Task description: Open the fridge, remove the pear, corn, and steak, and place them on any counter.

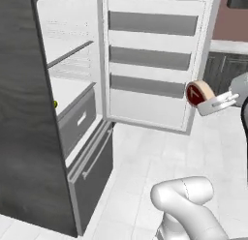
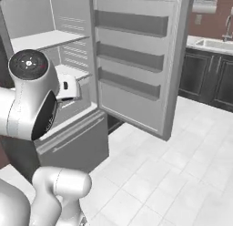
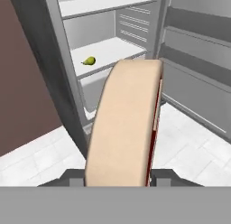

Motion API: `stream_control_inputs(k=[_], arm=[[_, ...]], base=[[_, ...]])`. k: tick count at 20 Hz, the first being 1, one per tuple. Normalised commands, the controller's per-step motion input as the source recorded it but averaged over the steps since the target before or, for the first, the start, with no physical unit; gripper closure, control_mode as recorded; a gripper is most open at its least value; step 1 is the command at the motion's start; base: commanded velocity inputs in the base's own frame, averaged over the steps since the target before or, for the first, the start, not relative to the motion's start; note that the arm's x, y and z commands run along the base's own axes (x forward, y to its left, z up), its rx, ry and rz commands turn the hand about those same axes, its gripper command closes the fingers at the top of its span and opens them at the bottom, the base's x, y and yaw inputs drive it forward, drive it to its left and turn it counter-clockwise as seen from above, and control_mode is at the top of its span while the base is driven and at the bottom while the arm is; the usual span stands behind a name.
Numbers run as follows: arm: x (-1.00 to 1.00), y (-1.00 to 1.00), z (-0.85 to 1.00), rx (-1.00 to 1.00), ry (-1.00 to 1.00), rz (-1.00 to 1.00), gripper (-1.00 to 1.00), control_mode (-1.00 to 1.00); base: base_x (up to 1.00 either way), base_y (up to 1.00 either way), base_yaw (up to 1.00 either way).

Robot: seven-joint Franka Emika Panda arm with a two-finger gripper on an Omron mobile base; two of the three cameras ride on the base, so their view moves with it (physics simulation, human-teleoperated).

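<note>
Steak [image 1: 198,93] sits edge-on between the two fingers of the gripper [image 1: 207,104], jaws clamped on it. In the hand view its tan rim [image 3: 124,123] stands upright between the fingertips [image 3: 163,177], a red sliver showing along its right side. The held steak is outside the fridge [image 1: 29,113], in front of the open door's [image 1: 150,60] edge, above the floor. One steak. One pear [image 3: 89,61] lies on the fridge's lower shelf [image 3: 113,51], well behind the steak; from the left base view it's just a yellow-green speck [image 1: 55,104] by the fridge wall. Three door bins, grey. One drawer [image 1: 77,120] under the pear's shelf.
</note>
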Motion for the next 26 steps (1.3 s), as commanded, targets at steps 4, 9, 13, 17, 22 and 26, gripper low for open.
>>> stream_control_inputs(k=[4,9,13,17,22,26], arm=[[0.0,0.0,0.0,0.0,0.0,0.0,1.0,1.0],[0.0,0.0,0.0,0.0,0.0,0.0,1.0,1.0],[0.0,0.0,0.0,0.0,0.0,0.0,1.0,1.0],[0.0,0.0,0.0,0.0,0.0,0.0,1.0,1.0],[0.0,0.0,0.0,0.0,0.0,0.0,1.0,1.0],[0.0,0.0,0.0,0.0,0.0,0.0,1.0,1.0]], base=[[-0.73,0.06,-0.73],[-0.52,0.0,-0.77],[-0.32,-0.18,-0.77],[-0.21,-0.3,-0.78],[-0.06,-0.37,-0.8],[0.14,-0.26,-0.79]])
